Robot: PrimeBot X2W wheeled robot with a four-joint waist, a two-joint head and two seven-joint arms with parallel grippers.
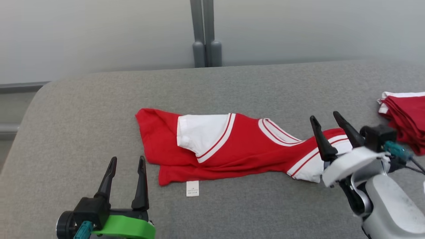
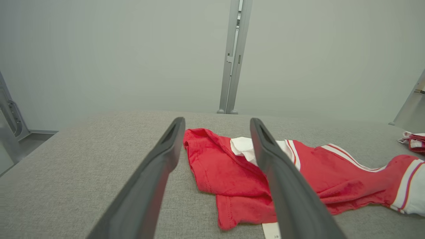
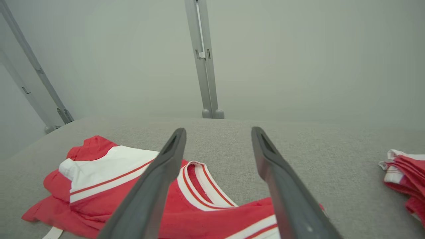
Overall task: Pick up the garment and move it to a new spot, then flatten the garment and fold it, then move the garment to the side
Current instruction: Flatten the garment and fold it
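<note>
showing an illegible tag (image 1: 192, 188), garment (image 1: 239, 149) lies unheld; left gripper (image 1: 127, 158) and right gripper (image 1: 323, 115) gape.

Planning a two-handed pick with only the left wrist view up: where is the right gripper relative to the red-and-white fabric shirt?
Observer: The right gripper is open, over the red-and-white fabric shirt's right end, by its white striped sleeve.
Operator: Is my left gripper over cloth?
Observer: Not by the head view: the left gripper, open, shows just left of the shirt's near-left edge, over the grey upholstered surface.
Operator: What's the red sliver at my right edge?
Observer: A stack of folded red cloth with white trim, lying apart from the shirt.
</note>
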